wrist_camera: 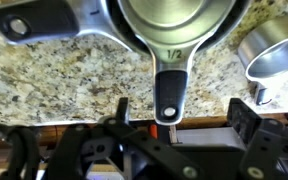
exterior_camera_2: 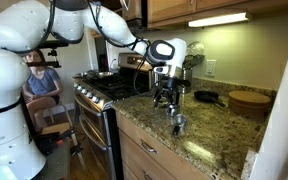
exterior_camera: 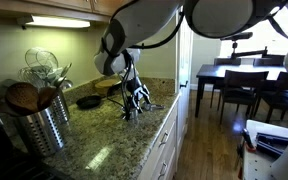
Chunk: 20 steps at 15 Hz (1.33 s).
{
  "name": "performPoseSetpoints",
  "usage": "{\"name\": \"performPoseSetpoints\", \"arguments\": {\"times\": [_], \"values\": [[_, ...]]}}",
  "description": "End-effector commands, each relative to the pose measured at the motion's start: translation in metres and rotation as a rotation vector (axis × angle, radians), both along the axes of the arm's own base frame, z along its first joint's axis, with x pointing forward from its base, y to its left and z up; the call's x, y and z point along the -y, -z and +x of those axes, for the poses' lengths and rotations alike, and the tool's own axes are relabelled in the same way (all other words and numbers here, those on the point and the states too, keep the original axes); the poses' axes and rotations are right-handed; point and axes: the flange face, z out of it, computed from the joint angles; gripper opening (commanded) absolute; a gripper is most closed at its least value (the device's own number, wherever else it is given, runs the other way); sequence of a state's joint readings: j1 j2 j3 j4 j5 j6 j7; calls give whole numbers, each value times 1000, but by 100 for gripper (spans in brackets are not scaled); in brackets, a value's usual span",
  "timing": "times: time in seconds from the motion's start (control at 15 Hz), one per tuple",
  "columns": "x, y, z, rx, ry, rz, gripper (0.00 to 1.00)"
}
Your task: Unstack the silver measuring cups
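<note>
**Jaws wide over the cups**

Silver measuring cups (wrist_camera: pixel 174 30) lie on the granite countertop (wrist_camera: pixel 54 75) directly under the gripper (wrist_camera: pixel 180 108). Its fingers (wrist_camera: pixel 121 108) stand far apart and grip nothing. The cup stamped 1/2 (wrist_camera: pixel 170 60) points its handle into the gap between them. A separate cup (wrist_camera: pixel 274 50) sits just beside it, and another handle (wrist_camera: pixel 44 20) shows at the upper edge. The stamped cup possibly nests inside a larger one, though the close view makes that hard to tell. In an exterior view a black pan (exterior_camera_2: pixel 206 97) rests farther back.
</note>
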<state>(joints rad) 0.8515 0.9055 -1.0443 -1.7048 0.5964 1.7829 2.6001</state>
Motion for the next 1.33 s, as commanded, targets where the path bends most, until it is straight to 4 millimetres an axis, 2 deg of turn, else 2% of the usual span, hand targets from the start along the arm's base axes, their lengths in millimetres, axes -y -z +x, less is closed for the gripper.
{"name": "performPoseSetpoints", "arguments": {"times": [0.0, 0.13, 0.27, 0.93, 1.07, 1.27], "values": [[0, -3, 1, 31, 5, -10, 100], [0, -3, 2, 31, 5, -11, 100], [0, -3, 2, 32, 4, -14, 74], [1, -2, 2, 32, 4, -16, 7], [1, -2, 1, 33, 6, -16, 12], [1, -2, 0, 33, 7, -16, 12]]}}
